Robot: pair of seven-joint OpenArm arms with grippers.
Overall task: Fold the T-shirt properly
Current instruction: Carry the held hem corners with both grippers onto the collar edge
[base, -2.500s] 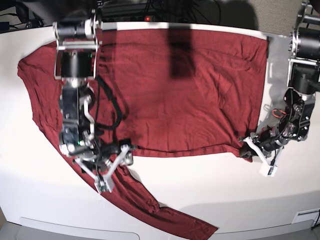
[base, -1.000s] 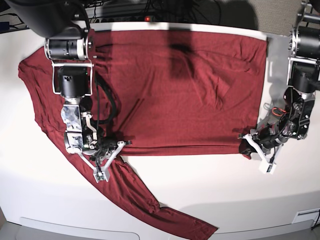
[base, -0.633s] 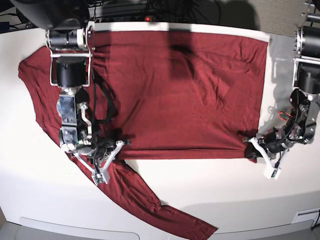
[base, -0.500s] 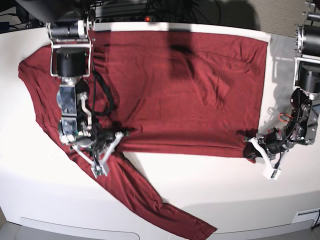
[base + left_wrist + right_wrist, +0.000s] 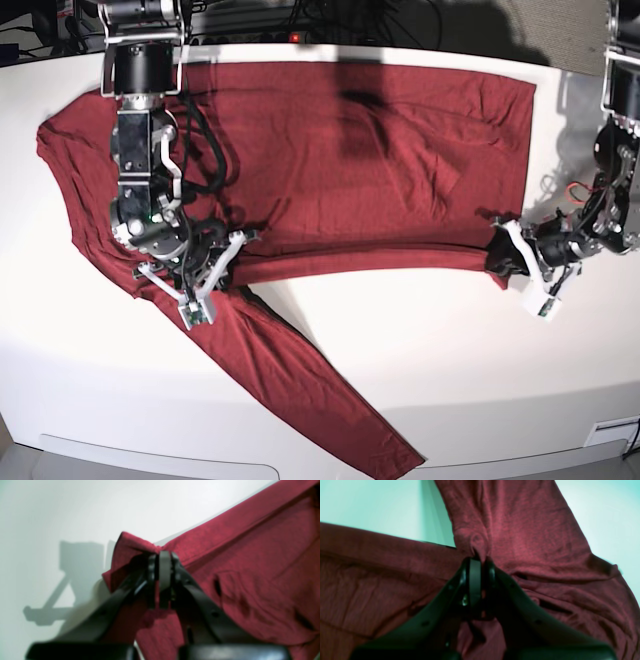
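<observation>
Right gripper (image 5: 212, 290), at the white table's (image 5: 420, 340) left side, pinches the dark red thin-fabric long-sleeved T-shirt (image 5: 350, 160) at the sleeve junction. Left gripper (image 5: 512, 262) clamps the hem corner rightward. Shirt lies flat across the far edge. Step: first lengthwise fold; next, likely carry both corners across together.

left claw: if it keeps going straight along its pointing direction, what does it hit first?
The T-shirt: the left claw is already shut on its corner. Past that pinched fold, the wrist view shows only the bare white table, though depth is unclear.
</observation>
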